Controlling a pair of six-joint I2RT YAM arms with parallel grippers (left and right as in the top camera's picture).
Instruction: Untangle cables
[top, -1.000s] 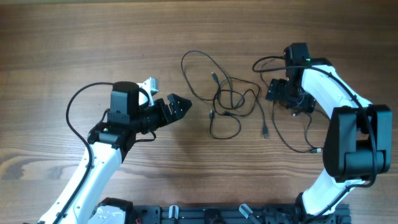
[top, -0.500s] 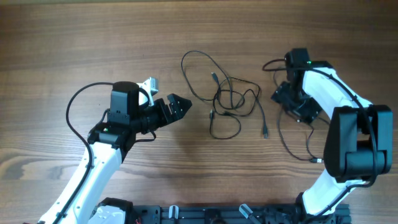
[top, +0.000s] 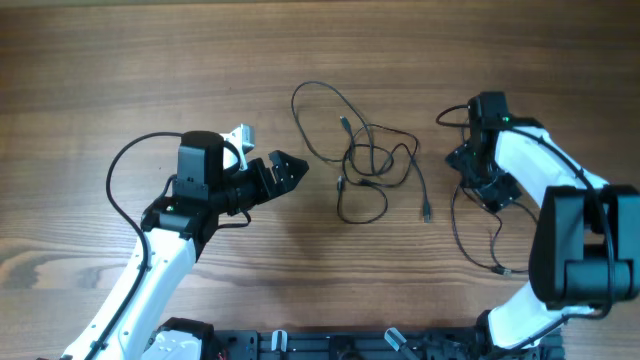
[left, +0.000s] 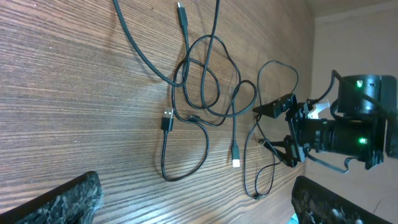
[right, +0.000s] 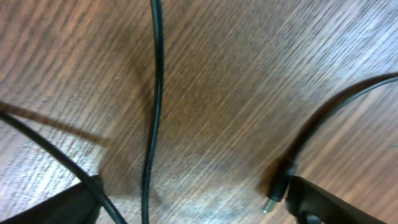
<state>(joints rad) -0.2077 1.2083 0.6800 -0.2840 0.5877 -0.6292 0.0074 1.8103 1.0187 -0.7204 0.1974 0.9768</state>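
Sprawling thin black cables (top: 366, 152), wood-grain table (top: 120, 60), L end effector (top: 292, 168) released, R end effector (right: 193, 199) released

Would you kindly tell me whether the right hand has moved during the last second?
Yes. In the overhead view, the right hand has moved away from the knotted cables, rightward and nearer the robot's base.

wooden table (top: 120, 60) with a strip of wall behind it
the tabletop is brown wood, its long grain and darker bands running side to side in the overhead view. a black rail (top: 330, 345) lies along the near edge. in the left wrist view a pale beige wall (left: 360, 43) rises past the table's edge.
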